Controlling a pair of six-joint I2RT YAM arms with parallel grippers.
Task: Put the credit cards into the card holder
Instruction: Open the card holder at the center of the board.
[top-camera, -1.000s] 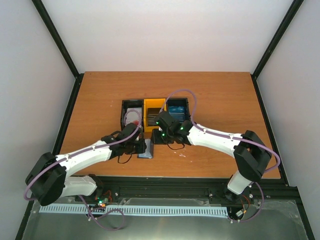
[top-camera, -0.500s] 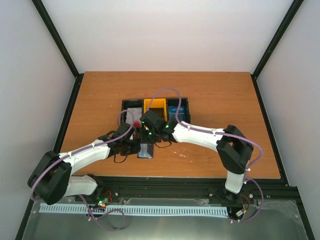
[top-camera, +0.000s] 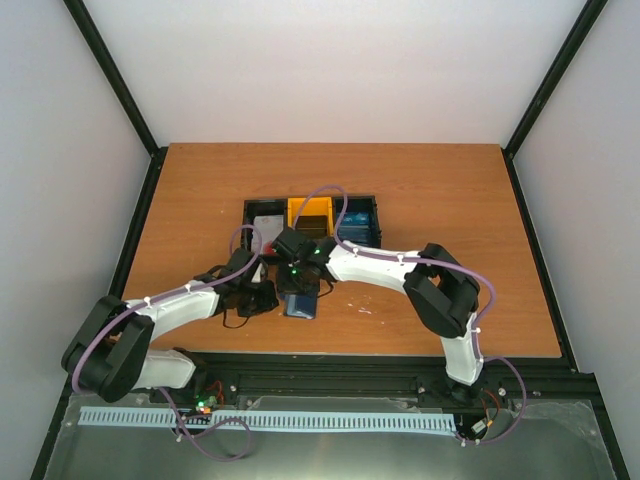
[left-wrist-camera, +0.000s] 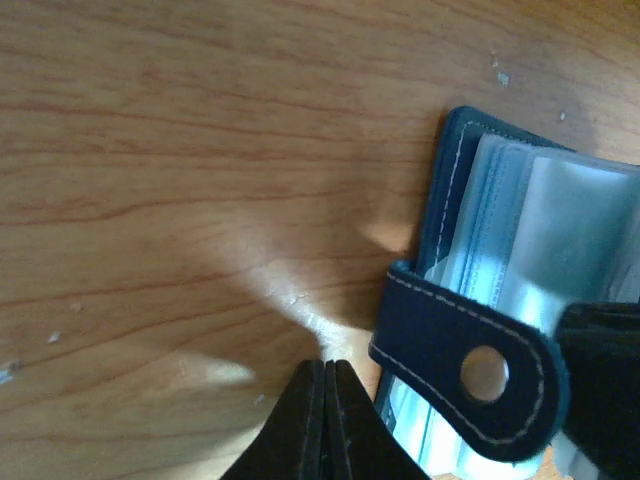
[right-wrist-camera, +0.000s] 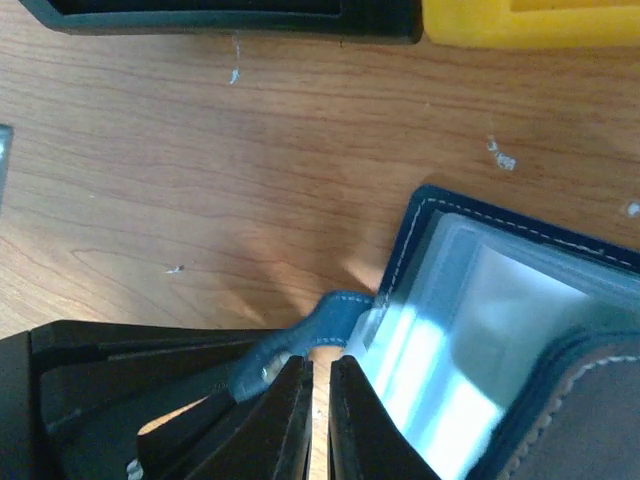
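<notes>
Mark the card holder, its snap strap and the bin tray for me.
card holder (left-wrist-camera: 545, 240), left wrist view, clear inner pocket.
snap strap (left-wrist-camera: 435, 345), left wrist view, navy leather beside the snap.
bin tray (right-wrist-camera: 530, 20), right wrist view, yellow compartment wall.

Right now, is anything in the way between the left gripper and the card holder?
No, nothing visible is. In the left wrist view, only a strip of bare table lies between the shut left gripper and the snap strap of the card holder. The holder lies open beside the gripper.
</notes>
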